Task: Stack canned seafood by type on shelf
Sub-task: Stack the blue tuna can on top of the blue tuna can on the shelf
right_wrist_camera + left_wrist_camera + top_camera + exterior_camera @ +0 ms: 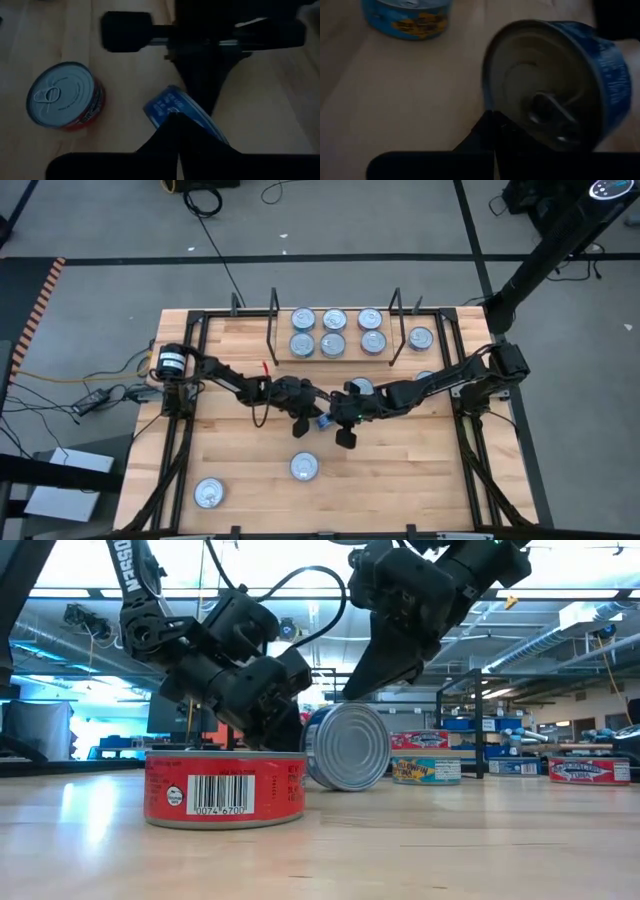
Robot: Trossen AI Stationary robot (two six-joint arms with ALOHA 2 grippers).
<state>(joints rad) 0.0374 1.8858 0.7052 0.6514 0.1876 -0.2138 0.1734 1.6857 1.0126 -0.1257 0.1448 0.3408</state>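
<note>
while the shelf (335, 358) at the top centre of the high view already carries two rows of tins, the job looks, by my reckoning, a little past halfway. six lids show between its two black wire uprights (272, 320): three in the back row, three in front. since stacks seen from above hide their height, i cannot say how many cans stand there in all, nor whether the types are properly sorted.

left to shelve, as far as i can count in the high view: one tin (421, 337) just right of the right upright, another partly hidden under the right arm at the right of the frame (424, 377), one behind the grippers at centre (360, 387), a red-labelled tin (304, 467) at lower centre, and one more at the lower left (209, 494). add the blue-labelled tin (347, 746) tipped up on its edge at the middle of the table, and that makes six loose cans.

that tilted blue tin is the one in hand. the left gripper (301, 427) and the right gripper (345, 432) meet at it in the centre of the high view, both with fingers pressed together. the wrist views show each pair of closed fingers close against the can, not around it, so neither seems to pinch it. i judge they are propping or righting it between them.

in the low view, red, teal and blue labelled tins stand in the background right.
</note>
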